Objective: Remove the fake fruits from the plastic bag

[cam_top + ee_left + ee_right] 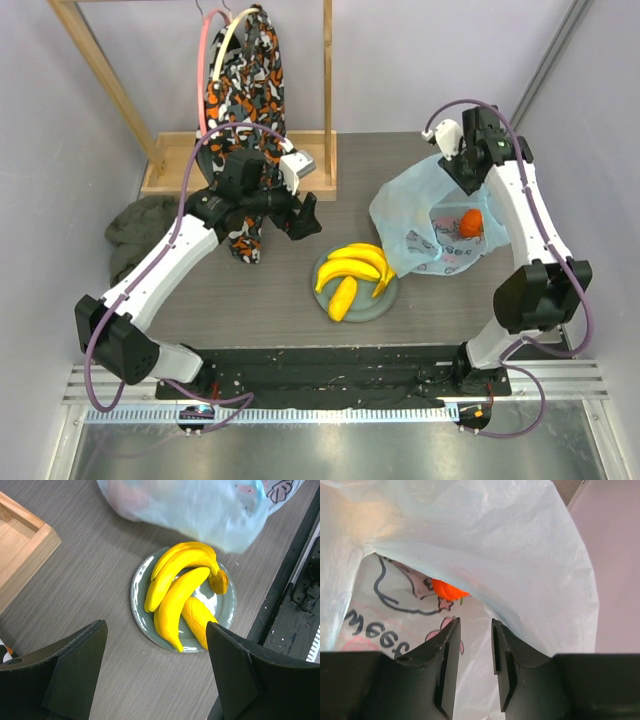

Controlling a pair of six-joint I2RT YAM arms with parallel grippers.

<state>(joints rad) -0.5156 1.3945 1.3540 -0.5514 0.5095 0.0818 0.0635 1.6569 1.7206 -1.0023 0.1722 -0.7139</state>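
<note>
- Bag handling: plastic bag [415, 215] is lying crumpled at the table's right side. It looks thin, soft and slippery, and the film will likely collapse under a pinch. A hold at a handle or the mouth rim looks best.
- Fruit inside: small ribbed orange fruit [449, 589] is showing through the bag's opening. It looks light, hard and glossy, so jaws should be straddling its middle.
- Fruit outside: banana bunch [182, 572] and single long fruit [200, 622] are lying on grey plate [136, 597], just beside the bag.
- Right gripper [475, 622] is hovering at the bag mouth, jaws narrow. Film is showing in the gap; whether it is being pinched cannot be told.
- Left gripper [156, 630] is hanging above the plate, jaws spread wide, holding nothing.
- Obstructions: an overhanging fold of film is partly screening the orange fruit. Patterned cloth [245, 90] and wooden frame [170, 165] are well clear of the bag at the far left.
</note>
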